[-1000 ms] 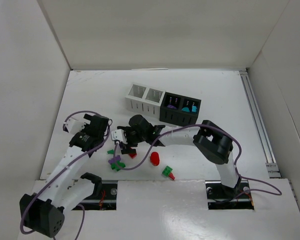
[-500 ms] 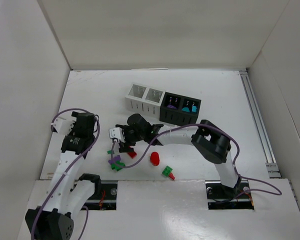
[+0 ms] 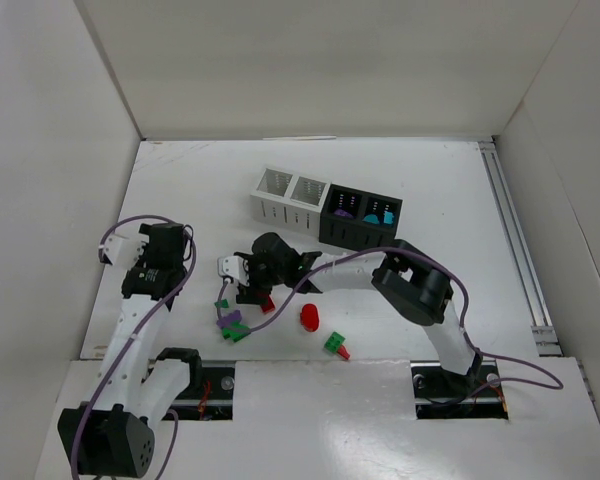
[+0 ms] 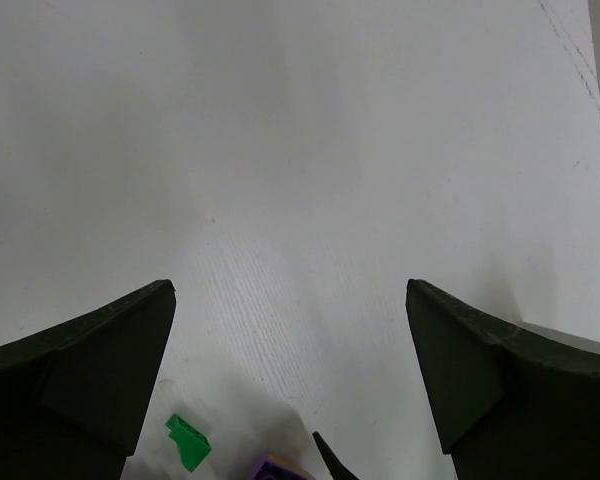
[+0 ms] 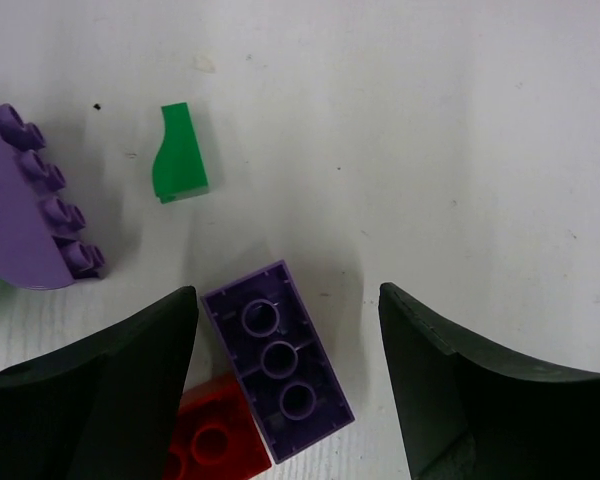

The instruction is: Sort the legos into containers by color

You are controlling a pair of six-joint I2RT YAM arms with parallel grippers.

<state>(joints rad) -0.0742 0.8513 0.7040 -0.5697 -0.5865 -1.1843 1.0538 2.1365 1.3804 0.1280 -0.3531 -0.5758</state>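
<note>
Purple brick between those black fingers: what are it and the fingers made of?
The purple brick looks like moulded plastic: it is smooth and slightly glossy, with round tubes in its hollow underside. The fingers look like matte black plastic, faintly grainy and possibly printed, but the picture leaves that open.

Bright, even light falls from overhead, and the white table (image 3: pixel 180 190) and walls throw it back, so shadows under the arms are pale and soft-edged. The top view is slightly grainy, and the insides of the black cups (image 3: pixel 362 215) stay murky. In the left wrist view the table glares near the middle and greys toward the upper corners; the left gripper (image 4: pixel 290 290) shows near-black, almost featureless fingers (image 4: pixel 90 370). The right wrist view is crisp on the purple brick (image 5: pixel 277 360), with a faint shadow along its right edge.
</note>
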